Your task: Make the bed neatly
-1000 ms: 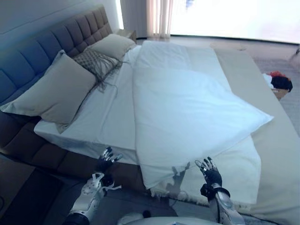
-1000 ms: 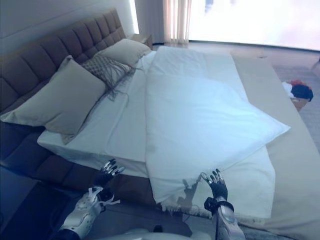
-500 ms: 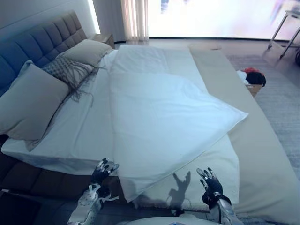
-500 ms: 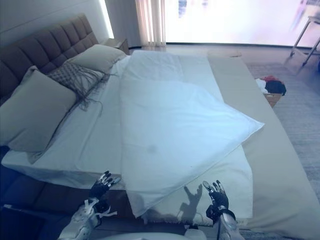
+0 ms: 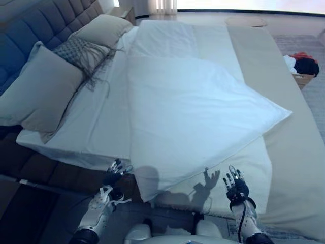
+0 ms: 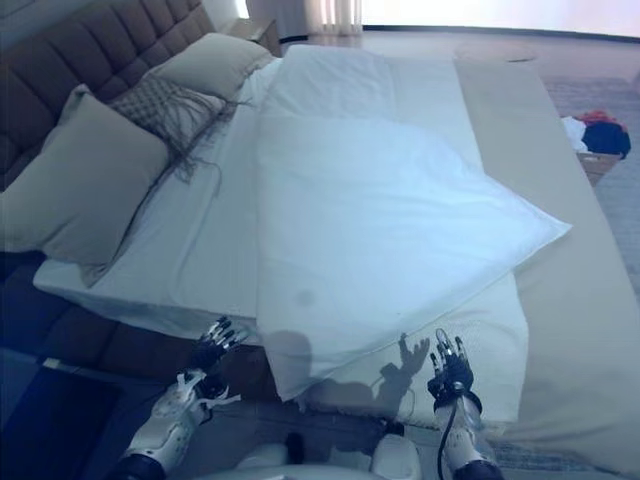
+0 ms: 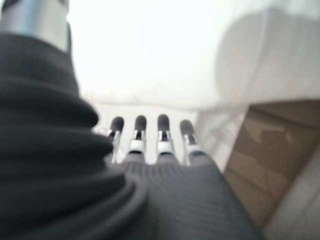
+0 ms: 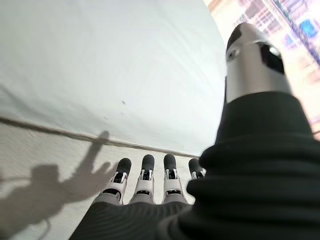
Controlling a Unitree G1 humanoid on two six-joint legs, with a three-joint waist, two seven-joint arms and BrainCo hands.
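Duvet (image 5: 198,112) lies skewed across the bed (image 5: 289,127), its near corner draped over the edge, and both hands, left (image 5: 114,173) and right (image 5: 236,187), hover spread and empty just short of it — next, I'd judge, grab that hem and pull it square.

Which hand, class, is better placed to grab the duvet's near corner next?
Probably the left hand: it hovers open right beside the duvet's hanging near corner. The right hand, also open, sits over the bed's edge further from that corner.
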